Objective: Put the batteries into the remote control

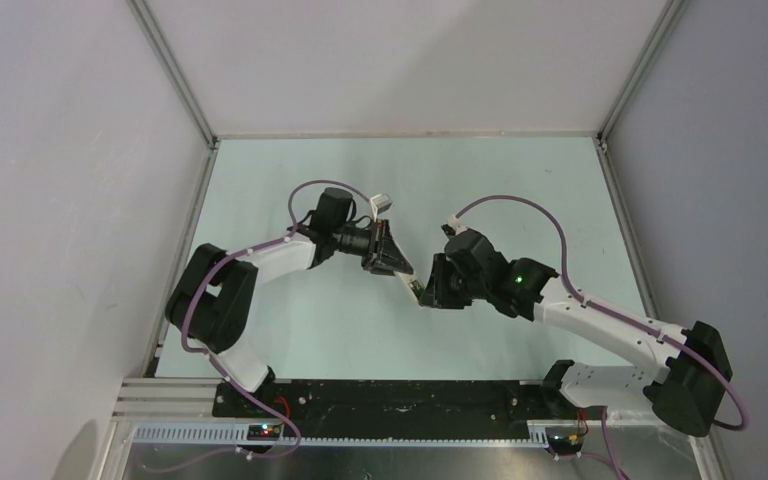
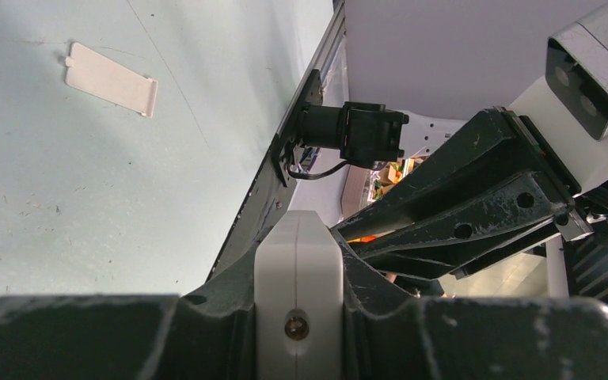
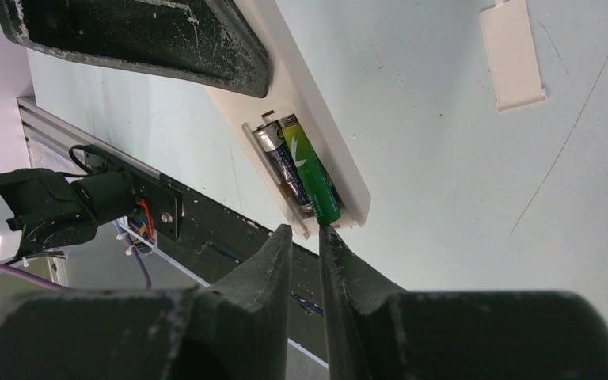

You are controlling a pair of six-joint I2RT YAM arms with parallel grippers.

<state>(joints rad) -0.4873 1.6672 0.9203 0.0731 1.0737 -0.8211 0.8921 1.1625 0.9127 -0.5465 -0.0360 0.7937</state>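
The white remote control is held off the table with its open bay facing my right wrist camera. My left gripper is shut on it, and its screw end shows between the jaws. Two batteries lie side by side in the bay, one blackish and one green. My right gripper sits just below the bay's end, its jaws a narrow gap apart and holding nothing. One of its fingertips meets the green battery's lower end. From above, both grippers meet mid-table.
A flat white battery cover lies loose on the pale green table. White walls with metal rails enclose the table on three sides. The arms' black base rail runs along the near edge.
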